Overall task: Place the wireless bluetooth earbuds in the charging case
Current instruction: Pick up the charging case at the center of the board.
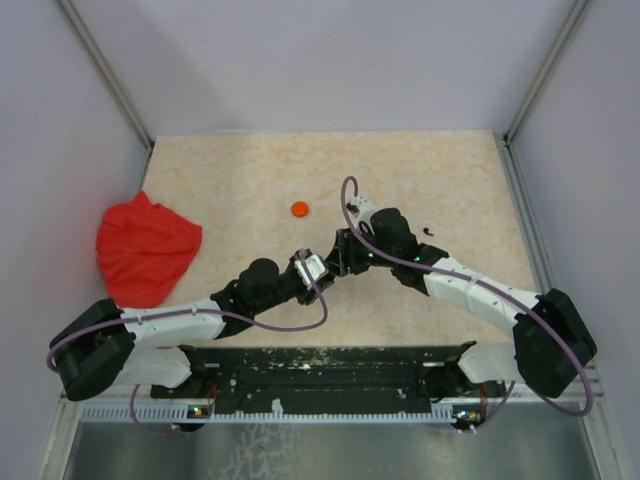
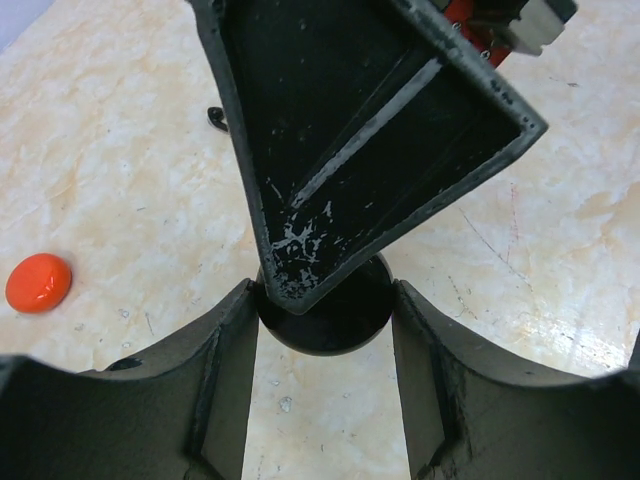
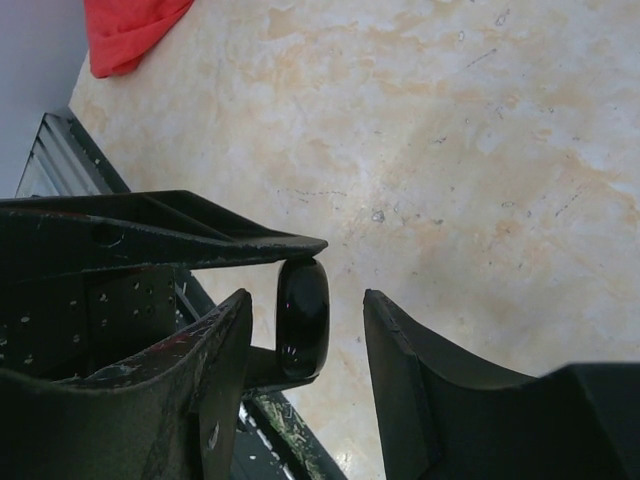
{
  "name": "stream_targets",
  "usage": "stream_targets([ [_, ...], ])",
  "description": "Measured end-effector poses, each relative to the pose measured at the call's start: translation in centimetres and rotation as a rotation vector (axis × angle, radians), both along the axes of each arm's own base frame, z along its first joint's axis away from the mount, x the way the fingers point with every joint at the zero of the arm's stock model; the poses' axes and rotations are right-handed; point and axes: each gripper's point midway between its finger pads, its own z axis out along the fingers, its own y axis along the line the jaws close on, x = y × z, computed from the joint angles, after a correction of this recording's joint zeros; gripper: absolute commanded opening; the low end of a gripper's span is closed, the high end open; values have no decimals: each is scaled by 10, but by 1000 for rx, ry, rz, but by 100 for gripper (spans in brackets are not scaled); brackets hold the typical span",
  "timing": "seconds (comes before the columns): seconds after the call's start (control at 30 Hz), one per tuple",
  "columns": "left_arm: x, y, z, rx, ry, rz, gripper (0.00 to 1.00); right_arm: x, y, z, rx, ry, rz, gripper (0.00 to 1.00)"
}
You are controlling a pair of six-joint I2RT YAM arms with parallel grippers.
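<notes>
The left gripper (image 2: 324, 292) clamps the black round case (image 2: 330, 325) on edge so the right gripper (image 3: 306, 299), its jaws apart either side, can probably take it over; a tiny black earbud (image 1: 428, 231) lies on the table (image 1: 230, 180) nearby.

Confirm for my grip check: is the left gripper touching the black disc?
Touching. The left wrist view shows the black disc wedged between the fingers of the left gripper, its rim pressed against both inner faces with no gap.
</notes>
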Motion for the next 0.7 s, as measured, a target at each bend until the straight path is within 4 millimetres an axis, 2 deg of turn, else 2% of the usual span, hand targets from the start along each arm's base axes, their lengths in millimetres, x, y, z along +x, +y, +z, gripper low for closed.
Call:
stream_targets([
  [0.23,0,-1,1,-6,3,0,45,-5,3,-8,-33,20,20,46],
  [0.4,0,-1,1,-9,3,1,47,-10,5,-10,-54,22,44,28],
  [0.7,-5,4,11,-48,-2,-2,68,-11,4,1,-74,-17,64,18],
])
